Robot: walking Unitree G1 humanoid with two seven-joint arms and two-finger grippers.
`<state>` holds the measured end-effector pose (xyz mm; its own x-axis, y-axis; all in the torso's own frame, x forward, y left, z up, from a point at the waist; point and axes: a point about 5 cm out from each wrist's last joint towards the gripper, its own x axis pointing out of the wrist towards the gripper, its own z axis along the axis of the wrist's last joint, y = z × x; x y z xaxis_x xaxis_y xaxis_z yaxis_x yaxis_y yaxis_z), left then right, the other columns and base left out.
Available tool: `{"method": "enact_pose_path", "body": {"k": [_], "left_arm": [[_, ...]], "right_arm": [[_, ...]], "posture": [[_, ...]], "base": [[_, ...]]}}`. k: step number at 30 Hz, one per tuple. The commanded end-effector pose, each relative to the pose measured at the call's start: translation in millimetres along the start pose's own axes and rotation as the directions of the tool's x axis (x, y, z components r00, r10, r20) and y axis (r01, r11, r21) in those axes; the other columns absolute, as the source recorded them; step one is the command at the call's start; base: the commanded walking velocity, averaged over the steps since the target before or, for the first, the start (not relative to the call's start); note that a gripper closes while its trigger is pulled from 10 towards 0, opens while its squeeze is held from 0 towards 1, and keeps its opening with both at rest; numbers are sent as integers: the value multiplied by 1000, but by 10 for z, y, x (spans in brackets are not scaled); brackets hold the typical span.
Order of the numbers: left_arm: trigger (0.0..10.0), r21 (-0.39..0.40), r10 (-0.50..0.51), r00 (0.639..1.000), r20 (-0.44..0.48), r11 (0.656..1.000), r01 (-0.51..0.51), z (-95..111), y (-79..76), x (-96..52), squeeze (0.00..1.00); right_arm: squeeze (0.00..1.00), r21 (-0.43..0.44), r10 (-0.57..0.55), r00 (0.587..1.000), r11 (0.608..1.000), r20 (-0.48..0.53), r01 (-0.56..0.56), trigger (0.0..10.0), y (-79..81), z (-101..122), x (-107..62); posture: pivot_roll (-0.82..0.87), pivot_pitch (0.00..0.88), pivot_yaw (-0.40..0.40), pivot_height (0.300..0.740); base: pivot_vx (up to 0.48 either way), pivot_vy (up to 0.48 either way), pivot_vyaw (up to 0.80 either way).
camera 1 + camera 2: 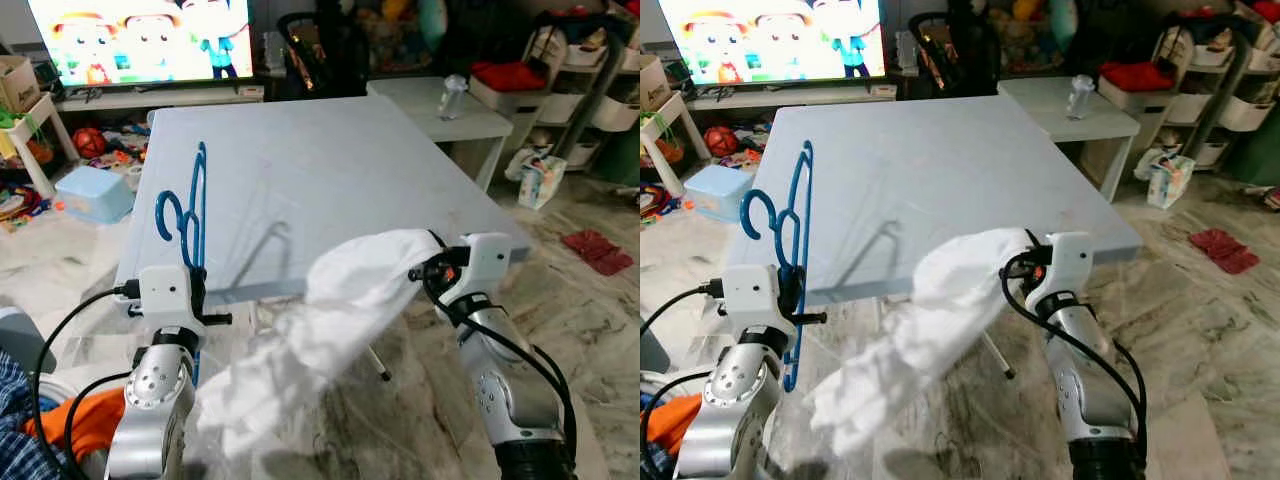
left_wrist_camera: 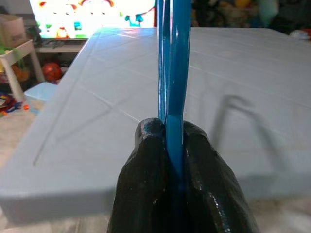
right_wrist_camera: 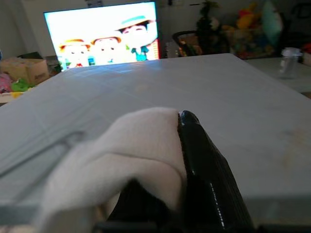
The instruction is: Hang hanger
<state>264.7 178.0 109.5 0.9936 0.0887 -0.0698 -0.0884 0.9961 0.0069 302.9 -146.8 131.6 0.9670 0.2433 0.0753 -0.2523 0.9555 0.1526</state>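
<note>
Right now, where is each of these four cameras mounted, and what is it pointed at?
Left eye: on the head, looking down at the grey table; both silver arms show.
Right eye: beside it, same scene.
Left wrist: along the left tool, shut on the blue hanger.
Right wrist: along the right tool, shut on the white garment.
All share the table and the TV.

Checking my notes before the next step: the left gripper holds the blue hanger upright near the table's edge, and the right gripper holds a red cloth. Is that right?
Not quite: the cloth pinched in the right gripper is white, not red, as the right wrist view and both eye views show. The rest stands: the left gripper is shut on the blue hanger, upright near the edge of the table.
</note>
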Motion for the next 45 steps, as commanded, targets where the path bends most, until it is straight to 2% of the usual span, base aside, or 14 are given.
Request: {"method": "enact_pose_path", "body": {"k": [1,5,7,10,16,18,24,28,30,33,34,38,41,45], "left_arm": [[10000,19,30,1000,10,999,-30,32,95,9,0],[10000,29,46,999,20,999,-46,54,104,14,0],[10000,58,61,997,47,996,-63,117,127,30,0],[10000,69,58,994,92,996,-64,273,113,76,0],[10000,71,58,991,123,995,-67,378,93,113,0],[10000,54,71,988,136,995,-78,435,90,134,0],[10000,42,86,987,134,995,-92,435,107,134,0],[10000,47,113,987,111,992,-118,373,131,127,0],[10000,50,119,987,105,991,-124,358,131,128,0],[10000,52,121,988,100,991,-127,340,100,138,0],[10000,52,121,988,100,991,-127,340,100,138,0],[10000,55,133,986,102,989,-139,339,87,134,0],[10000,53,138,985,103,988,-144,340,92,129,0],[10000,61,165,981,99,983,-171,314,111,106,0]], "right_arm": [[0,9,30,998,999,52,-31,10000,99,114,63],[0,20,62,996,998,67,-64,10000,148,153,80],[0,-9,122,987,992,109,-122,10000,217,286,133],[0,-30,196,955,980,222,-194,10000,312,689,317],[0,-63,230,926,973,300,-222,10000,364,989,473],[0,-80,256,904,967,342,-244,10000,410,1171,619],[0,-79,278,897,960,345,-267,10000,471,1193,695],[0,-66,323,869,944,375,-322,10000,672,1309,848],[0,-53,330,858,940,393,-337,10000,738,1379,903],[0,50,301,818,927,490,-371,10000,890,1771,1091],[0,50,301,818,927,490,-371,10000,890,1771,1091],[0,148,253,772,901,583,-407,10000,973,2184,1189],[0,166,243,758,893,605,-419,10000,990,2278,1201],[0,281,203,754,843,625,-459,10000,1035,2319,1229]], "posture": [[62,0,-57,740],[66,0,-58,740],[68,0,-57,740],[71,0,-56,740],[75,0,-57,740],[80,0,-59,740],[84,0,-62,740],[84,0,-60,740],[83,0,-61,740],[83,0,-63,740],[83,0,-63,740],[97,0,-75,740],[99,0,-78,740],[99,0,-88,740]], "base": [[465,0,0],[465,0,0],[465,0,0],[464,0,0],[461,0,0],[458,0,0],[281,0,0],[0,0,0],[0,0,0],[0,0,0],[0,0,0],[0,0,0],[0,0,0],[0,0,0]]}}
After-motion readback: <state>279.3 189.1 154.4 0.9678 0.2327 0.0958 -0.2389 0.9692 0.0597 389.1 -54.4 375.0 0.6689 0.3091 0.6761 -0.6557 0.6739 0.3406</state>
